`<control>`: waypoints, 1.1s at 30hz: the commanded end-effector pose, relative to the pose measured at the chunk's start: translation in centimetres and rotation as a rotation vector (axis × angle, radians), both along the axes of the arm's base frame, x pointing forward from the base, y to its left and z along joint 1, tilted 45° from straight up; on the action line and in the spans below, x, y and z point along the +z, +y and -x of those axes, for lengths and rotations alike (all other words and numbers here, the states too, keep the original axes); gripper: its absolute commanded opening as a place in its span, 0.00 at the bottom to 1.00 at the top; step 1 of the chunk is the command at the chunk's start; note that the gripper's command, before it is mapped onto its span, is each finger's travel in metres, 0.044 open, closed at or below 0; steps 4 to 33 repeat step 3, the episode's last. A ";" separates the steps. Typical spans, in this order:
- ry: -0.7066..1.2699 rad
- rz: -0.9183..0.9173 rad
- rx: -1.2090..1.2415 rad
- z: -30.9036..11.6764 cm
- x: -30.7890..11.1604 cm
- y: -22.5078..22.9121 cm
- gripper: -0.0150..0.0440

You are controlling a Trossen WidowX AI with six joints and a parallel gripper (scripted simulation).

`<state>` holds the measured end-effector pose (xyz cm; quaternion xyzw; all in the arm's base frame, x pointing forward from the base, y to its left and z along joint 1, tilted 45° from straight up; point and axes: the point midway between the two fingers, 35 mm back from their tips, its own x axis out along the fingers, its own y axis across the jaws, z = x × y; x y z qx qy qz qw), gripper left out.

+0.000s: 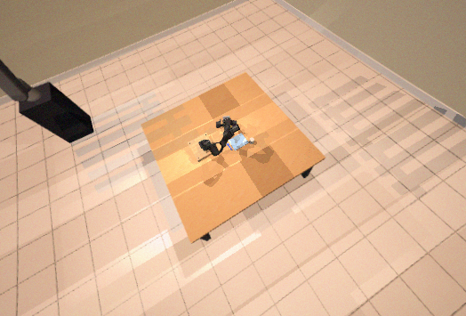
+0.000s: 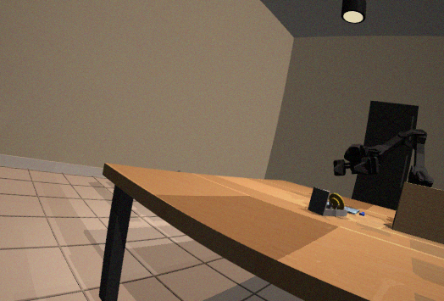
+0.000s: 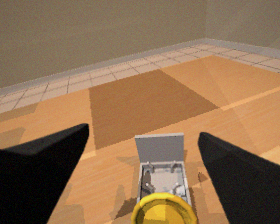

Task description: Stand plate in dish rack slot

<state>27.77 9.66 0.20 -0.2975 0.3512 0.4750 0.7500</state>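
Observation:
The yellow plate (image 2: pixel 336 201) (image 3: pixel 164 214) stands on edge at the near end of the grey dish rack (image 2: pixel 335 212) (image 3: pixel 159 148), the end away from the tall end panel. It looks roughly upright, but its lower edge is out of the wrist view, so its exact slot and seating between the rails cannot be told. My gripper (image 1: pixel 226 125) (image 2: pixel 351 169) (image 3: pixel 144 133) is open and empty, clear above the plate and rack. In the wrist view the fingers are wide apart with the rack beyond them. In the top view the arm hides most of the rack and the plate.
A light blue flat item (image 1: pixel 238 141) (image 2: pixel 351 210) lies beside the rack, with a small dark blue thing (image 2: pixel 362 214) near it. A small whitish round thing (image 1: pixel 252 139) is beside the blue item. A brown upright panel (image 2: pixel 424 214) stands near the arm's base on the wooden table (image 1: pixel 218 201).

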 end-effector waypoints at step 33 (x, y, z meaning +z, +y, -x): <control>0.137 0.068 -0.112 0.4 -0.1 0.3 0.93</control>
